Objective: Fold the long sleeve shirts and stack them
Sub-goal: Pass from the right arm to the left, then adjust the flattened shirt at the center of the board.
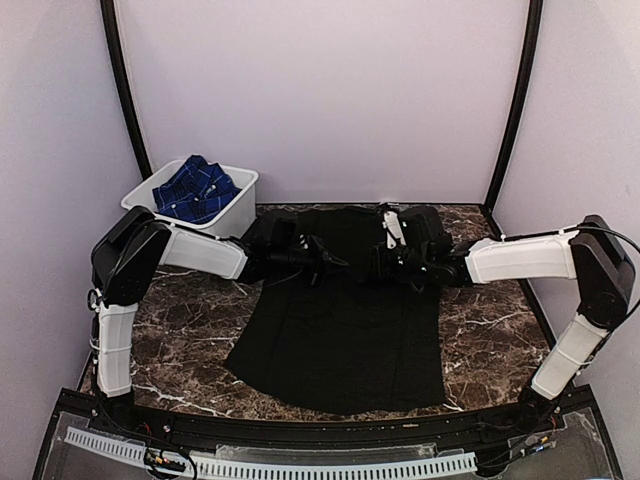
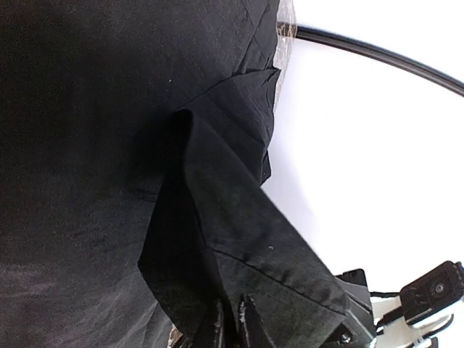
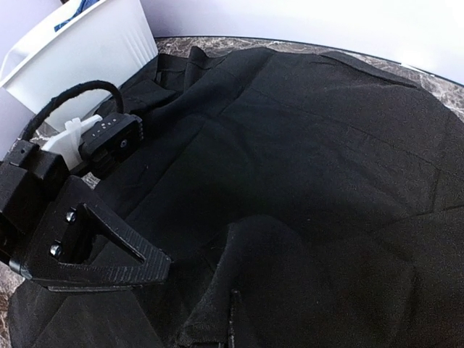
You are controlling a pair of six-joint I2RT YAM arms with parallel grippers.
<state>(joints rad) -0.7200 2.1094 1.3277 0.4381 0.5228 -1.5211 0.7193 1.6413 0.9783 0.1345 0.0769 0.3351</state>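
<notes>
The black shirt (image 1: pixel 340 320) lies spread on the marble table (image 1: pixel 190 330), its hem toward the near edge. My left gripper (image 1: pixel 325 262) is shut on a lifted fold of the black shirt's sleeve, with the cuff draped over its fingers in the left wrist view (image 2: pixel 232 326). My right gripper (image 1: pixel 386 262) is shut on another raised fold of the same shirt (image 3: pixel 304 167), close to the left gripper over the shirt's upper middle. Its fingertips (image 3: pixel 233 319) are nearly buried in cloth. The blue checked shirt (image 1: pixel 195 188) lies bunched in the tub.
A white plastic tub (image 1: pixel 232 210) stands at the back left corner of the table; it also shows in the right wrist view (image 3: pixel 87 54). The left gripper's body (image 3: pixel 94 246) shows close by in the right wrist view. White walls enclose the table.
</notes>
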